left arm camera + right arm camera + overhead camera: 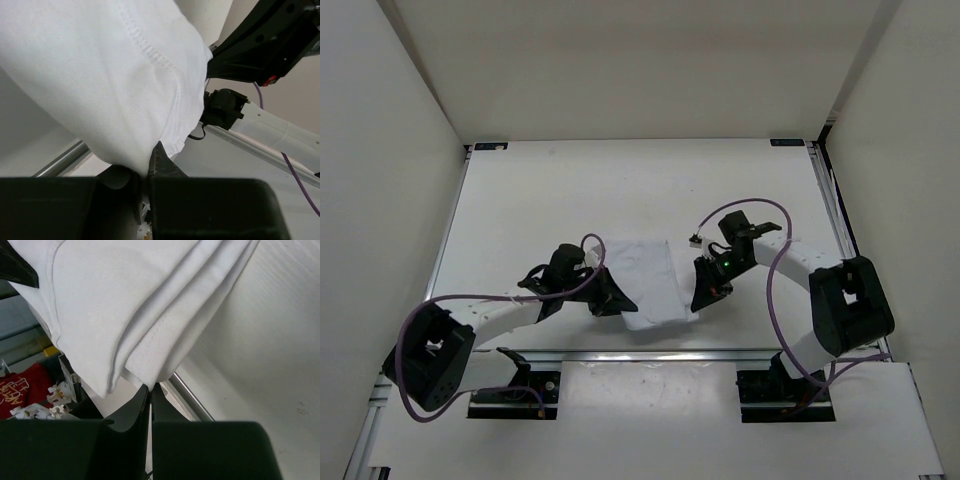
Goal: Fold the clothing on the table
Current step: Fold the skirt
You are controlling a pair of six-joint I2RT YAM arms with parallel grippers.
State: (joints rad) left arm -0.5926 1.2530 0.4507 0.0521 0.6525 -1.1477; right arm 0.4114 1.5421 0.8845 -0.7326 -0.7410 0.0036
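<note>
The clothing (645, 278) is a white cloth folded into a narrow strip, lying on the table (570, 190) between my two arms near the front edge. My left gripper (620, 303) is shut on the strip's near left edge. In the left wrist view the hemmed cloth (100, 75) drapes upward from the closed jaws (146, 175). At the near right corner my right gripper (698, 300) is also shut on the cloth. In the right wrist view several stacked layers (125, 305) hang from the pinched fingertips (150, 389). Both held edges are lifted slightly off the table.
The front aluminium rail (650, 355) runs just in front of both grippers. White walls enclose the table on three sides. The right arm and its purple cable (265, 45) fill the upper right of the left wrist view. A red printed item (20, 390) lies below the table edge.
</note>
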